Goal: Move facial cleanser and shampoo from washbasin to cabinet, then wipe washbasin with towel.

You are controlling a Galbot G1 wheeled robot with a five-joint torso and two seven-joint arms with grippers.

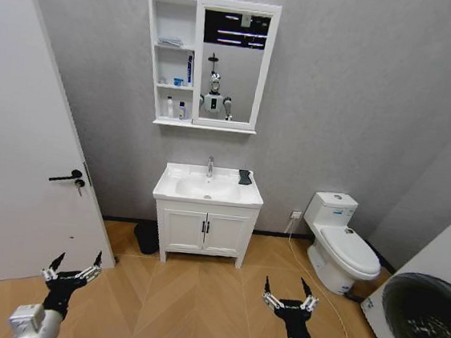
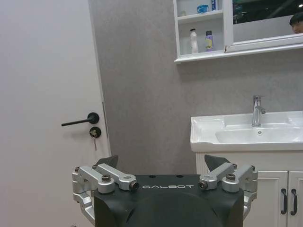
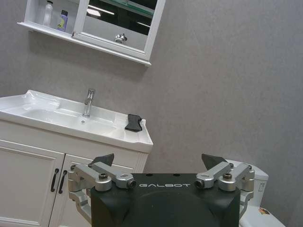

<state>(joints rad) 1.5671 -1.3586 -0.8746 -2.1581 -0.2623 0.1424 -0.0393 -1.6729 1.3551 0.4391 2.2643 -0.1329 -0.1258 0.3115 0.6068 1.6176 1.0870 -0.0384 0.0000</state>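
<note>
The white washbasin (image 1: 207, 190) stands on its floor vanity across the room, with the chrome tap (image 1: 210, 166) at the back. The black towel (image 1: 245, 177) (image 3: 134, 123) lies folded on the basin's right rear corner. Above hangs the cabinet (image 1: 172, 58) beside the mirror. On its lowest shelf stand a white bottle (image 1: 169, 107) (image 2: 193, 41) and a purple bottle (image 1: 181, 110) (image 2: 209, 40); I cannot tell which is the facial cleanser and which the shampoo. My left gripper (image 1: 72, 270) (image 2: 163, 163) and right gripper (image 1: 287, 291) (image 3: 161, 161) hang low over the floor, both open and holding nothing, far from the basin.
A white door (image 1: 17, 155) with a black handle (image 2: 80, 121) is at the left. A toilet (image 1: 338, 245) stands right of the vanity, a washing machine (image 1: 427, 319) at the near right, and a dark bin (image 1: 147, 237) left of the vanity. Wooden floor lies between me and the basin.
</note>
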